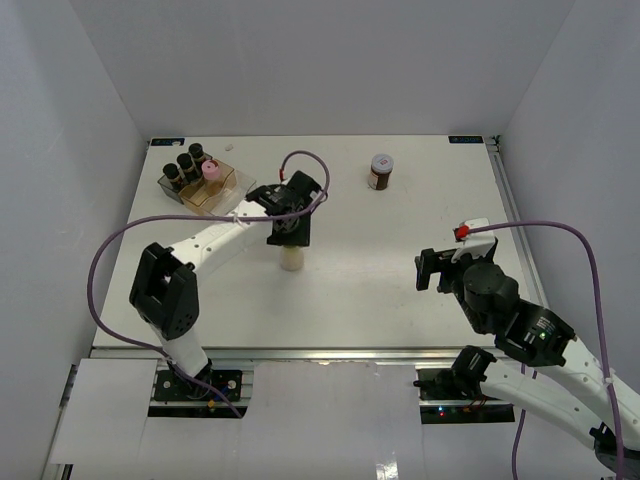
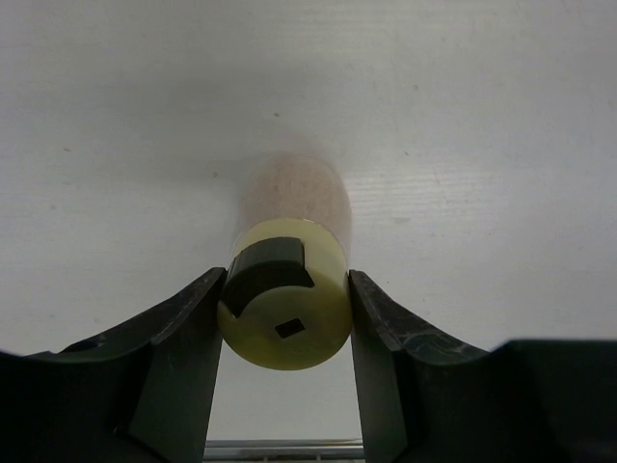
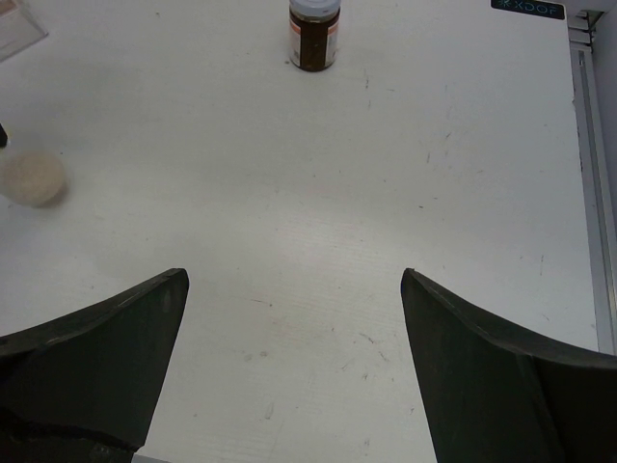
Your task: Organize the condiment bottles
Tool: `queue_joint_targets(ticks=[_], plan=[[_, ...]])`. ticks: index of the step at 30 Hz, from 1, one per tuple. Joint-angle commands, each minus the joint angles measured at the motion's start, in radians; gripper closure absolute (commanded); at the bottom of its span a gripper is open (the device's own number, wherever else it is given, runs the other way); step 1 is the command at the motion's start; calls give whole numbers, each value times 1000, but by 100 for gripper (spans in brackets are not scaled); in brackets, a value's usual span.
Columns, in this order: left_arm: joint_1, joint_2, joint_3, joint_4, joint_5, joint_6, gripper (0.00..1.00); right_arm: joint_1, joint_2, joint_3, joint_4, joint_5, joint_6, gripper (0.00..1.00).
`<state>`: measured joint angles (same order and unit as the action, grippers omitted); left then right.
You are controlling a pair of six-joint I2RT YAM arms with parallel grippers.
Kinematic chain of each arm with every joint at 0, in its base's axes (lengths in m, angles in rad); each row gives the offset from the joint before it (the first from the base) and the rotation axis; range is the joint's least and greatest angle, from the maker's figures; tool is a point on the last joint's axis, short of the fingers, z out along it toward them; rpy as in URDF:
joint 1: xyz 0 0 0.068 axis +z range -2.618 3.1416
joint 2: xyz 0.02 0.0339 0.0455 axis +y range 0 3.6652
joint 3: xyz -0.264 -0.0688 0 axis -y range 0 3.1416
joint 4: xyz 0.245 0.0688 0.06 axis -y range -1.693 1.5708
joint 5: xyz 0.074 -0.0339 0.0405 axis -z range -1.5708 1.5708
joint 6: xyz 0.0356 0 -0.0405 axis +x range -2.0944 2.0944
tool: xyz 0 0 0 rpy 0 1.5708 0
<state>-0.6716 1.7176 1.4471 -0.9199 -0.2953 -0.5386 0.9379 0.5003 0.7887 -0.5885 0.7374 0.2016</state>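
A pale yellow condiment bottle (image 1: 291, 259) is held in the air over the table's middle left. My left gripper (image 1: 290, 238) is shut on it from above. In the left wrist view both fingers press the sides of its yellow cap (image 2: 284, 318). Three black-capped bottles (image 1: 185, 163) and a pink-capped one (image 1: 211, 170) stand in the clear bin (image 1: 232, 183) at the back left. A wider grey-lidded bottle with a red label (image 1: 380, 171) stands alone at the back centre; the right wrist view shows this bottle (image 3: 314, 34) far ahead. My right gripper (image 1: 432, 268) hovers open and empty over the right side.
The bin's front part is empty. A raised metal rail (image 1: 515, 215) runs along the table's right edge. White walls close the back and both sides. The left arm's purple cable (image 1: 300, 156) loops above the gripper.
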Motion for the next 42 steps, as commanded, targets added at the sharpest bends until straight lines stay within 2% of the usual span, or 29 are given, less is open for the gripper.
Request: queue_joint_targets(ticks=[1,6,10,17,26,39,40,42], plan=[[219,-24,195,-10,-17,88,100,-1,-15,-3,29,1,-2,3],[446,32,399,-31,11,150,100,-1,-19,-9,32,-7,2,2],[590,84,467,-24,89,158,100,-1,-37,-9,33,-7,1,3],[709,175,520,10,115,164,100,-1,-72,-11,42,-17,-8,2],[742,286,601,36,67,173,100,2,-79,-9,52,-21,-19,3],[745,364,585,53,76,197,100,1,-92,-11,61,-3,-18,3],[744,367,580,55,79,198,99,1,-92,-9,61,-2,-18,3],[745,379,572,55,74,200,92,1,-90,-9,61,0,-18,3]])
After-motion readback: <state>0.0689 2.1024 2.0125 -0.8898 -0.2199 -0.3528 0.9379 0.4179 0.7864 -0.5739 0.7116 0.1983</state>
